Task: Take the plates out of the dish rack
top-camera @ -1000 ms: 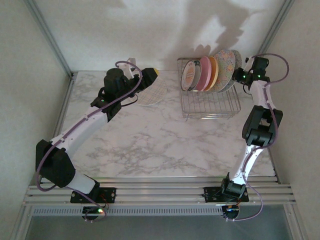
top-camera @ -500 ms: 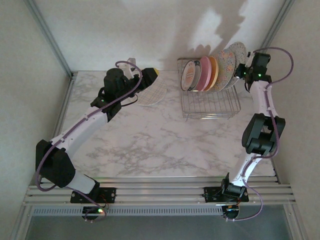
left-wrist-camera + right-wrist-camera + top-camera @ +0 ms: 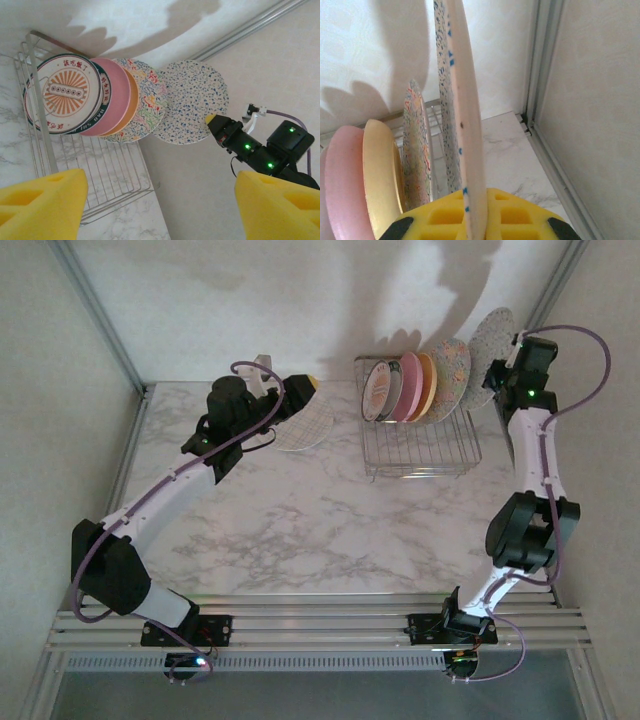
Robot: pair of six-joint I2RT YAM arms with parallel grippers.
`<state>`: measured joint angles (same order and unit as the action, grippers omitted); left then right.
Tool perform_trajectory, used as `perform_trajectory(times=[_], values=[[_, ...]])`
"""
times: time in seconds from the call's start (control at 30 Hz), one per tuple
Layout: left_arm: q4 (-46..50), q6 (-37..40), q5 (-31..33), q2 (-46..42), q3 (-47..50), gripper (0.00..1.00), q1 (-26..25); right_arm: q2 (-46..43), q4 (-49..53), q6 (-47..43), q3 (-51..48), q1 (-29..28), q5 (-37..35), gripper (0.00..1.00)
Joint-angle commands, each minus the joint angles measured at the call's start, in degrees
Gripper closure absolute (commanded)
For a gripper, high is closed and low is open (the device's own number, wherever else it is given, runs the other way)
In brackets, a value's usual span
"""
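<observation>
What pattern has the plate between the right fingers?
The plate is white with blue speckles; best in left wrist view.

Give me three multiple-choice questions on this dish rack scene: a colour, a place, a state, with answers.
1. In the rack, the plate between the pink and floral ones is: A orange-yellow, B green, C black.
2. The blue-speckled plate is: A in the rack, B in the right hand, C flat on the table.
3. The left hand is: A open, B shut on a plate, C shut on the rack.
Answers: 1 A, its yellow edge shows. 2 B, pinched at its rim, outside the rack. 3 A, fingers wide apart.
</observation>
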<state>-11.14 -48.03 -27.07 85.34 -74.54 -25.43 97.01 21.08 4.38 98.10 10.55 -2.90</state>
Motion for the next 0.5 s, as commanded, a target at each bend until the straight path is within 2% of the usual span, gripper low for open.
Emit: perform_trajectory(times=[0.0, 0.27, 0.47], values=[[-3.18, -1.25, -2.15, 0.24, -1.58, 0.23, -0.58, -6.22, -1.85, -0.3, -0.92, -0.75, -3.56, 1.0], [-3.85, -5.45, -5.21, 4.44, -3.65, 0.22, -1.67, -17.52, 4.53, 2.21, -5.05, -2.95, -9.9, 1.0], [-4.38, -9.42, -8.37, 10.22, -7.13, 0.22, -4.5, -28.03, 10.72, 7.75, -8.73, -4.6, -9.18, 1.0]])
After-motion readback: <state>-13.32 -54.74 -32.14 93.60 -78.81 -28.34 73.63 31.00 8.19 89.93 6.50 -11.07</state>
